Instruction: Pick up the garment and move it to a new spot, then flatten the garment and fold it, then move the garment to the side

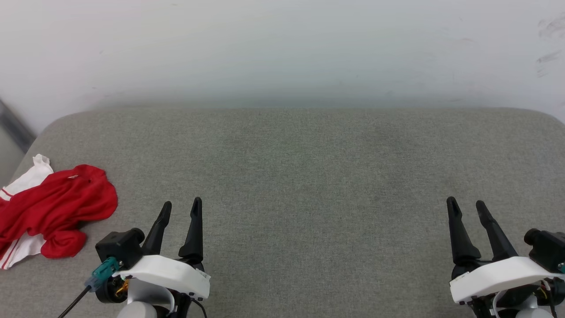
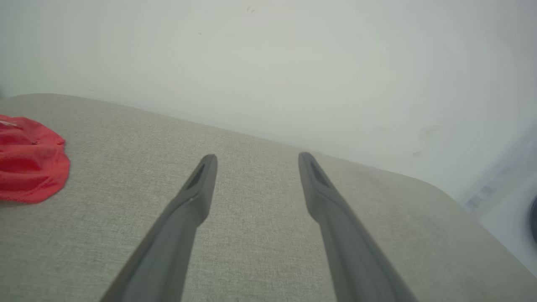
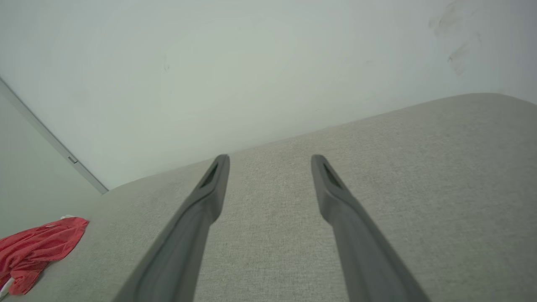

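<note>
The garment [image 1: 53, 207] lies crumpled at the left edge of the grey padded surface [image 1: 309, 176], red with white sleeve parts and striped trim showing. It appears at the left edge of the left wrist view as a red heap [image 2: 29, 161] and low at the left in the right wrist view [image 3: 35, 249]. My left gripper [image 1: 182, 204] stands open just right of the garment, apart from it, with nothing between its fingers [image 2: 201, 180]. My right gripper [image 1: 465, 203] is open at the lower right, far from the garment, fingers [image 3: 331, 184] empty.
A pale wall [image 1: 282, 48] rises right behind the surface's far edge. The surface has rounded corners, and its left edge runs under the garment. A grey strip [image 1: 13, 123] runs along the wall at the far left.
</note>
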Robot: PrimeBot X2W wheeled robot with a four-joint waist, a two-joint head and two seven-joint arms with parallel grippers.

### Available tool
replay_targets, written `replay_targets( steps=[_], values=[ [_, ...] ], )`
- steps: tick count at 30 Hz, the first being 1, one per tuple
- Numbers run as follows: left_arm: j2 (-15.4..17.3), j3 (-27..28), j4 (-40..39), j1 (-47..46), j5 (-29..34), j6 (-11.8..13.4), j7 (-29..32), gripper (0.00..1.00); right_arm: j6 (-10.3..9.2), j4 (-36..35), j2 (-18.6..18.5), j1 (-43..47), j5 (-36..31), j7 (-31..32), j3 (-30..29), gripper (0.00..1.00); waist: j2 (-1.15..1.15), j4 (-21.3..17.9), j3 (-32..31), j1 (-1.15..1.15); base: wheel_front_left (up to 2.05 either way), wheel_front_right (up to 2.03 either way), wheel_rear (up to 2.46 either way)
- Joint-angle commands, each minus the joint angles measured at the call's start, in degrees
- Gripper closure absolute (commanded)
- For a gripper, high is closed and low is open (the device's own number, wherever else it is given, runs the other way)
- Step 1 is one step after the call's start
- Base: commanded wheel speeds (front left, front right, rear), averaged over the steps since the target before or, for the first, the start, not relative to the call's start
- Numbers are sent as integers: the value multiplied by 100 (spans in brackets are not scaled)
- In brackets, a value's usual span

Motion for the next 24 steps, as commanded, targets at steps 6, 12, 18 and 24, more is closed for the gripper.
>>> replay_targets(
  steps=[6,12,18,24],
  values=[
    [44,-76,43,-124,400,27,-127,0,1,-101,0,33,-397,-46,-4,0,0,-16,1,0,0,0,0],
    [64,-139,152,-151,679,4,-207,0,1,-136,1,48,-654,-102,0,0,0,-24,8,0,0,0,0],
    [70,-170,186,-161,967,32,-287,0,1,-160,2,93,-917,-153,-5,0,0,-26,9,0,0,0,0],
    [85,-194,198,-155,1248,52,-359,0,1,-158,2,125,-1174,-190,-15,0,0,-28,4,0,0,0,0]
  ],
)
